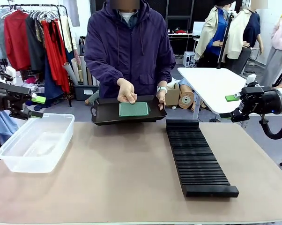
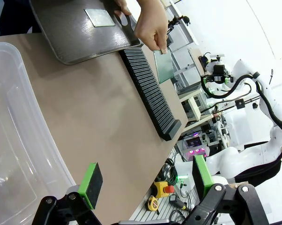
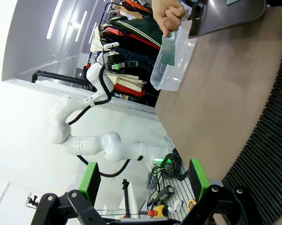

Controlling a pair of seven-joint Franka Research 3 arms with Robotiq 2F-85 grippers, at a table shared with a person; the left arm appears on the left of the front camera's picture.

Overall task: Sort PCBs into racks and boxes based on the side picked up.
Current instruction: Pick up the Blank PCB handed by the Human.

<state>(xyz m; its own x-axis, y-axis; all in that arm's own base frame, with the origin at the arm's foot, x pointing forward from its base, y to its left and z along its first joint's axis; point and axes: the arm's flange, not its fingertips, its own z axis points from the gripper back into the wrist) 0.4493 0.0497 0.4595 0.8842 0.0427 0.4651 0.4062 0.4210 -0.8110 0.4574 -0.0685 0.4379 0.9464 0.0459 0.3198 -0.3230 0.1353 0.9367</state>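
Front view first: find one PCB [image 1: 134,109] lying flat on the dark tray [image 1: 106,115], and a second PCB [image 2: 164,65] dangling by its top edge from the person's hand [image 2: 152,26] over that tray. Note left gripper [image 1: 38,106] and right gripper [image 1: 230,107] both spread wide, empty, well apart from both boards. Expect light, stiff, slick boards, probably easy to scratch; pinch along a bare edge, gently.

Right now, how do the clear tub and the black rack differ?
The clear tub is see-through and hollow with tall walls; the black rack is opaque, low and ribbed with narrow slots. The tub sits at the left edge of the table, the rack right of the middle. Both rest on the table, and neither holds anything.
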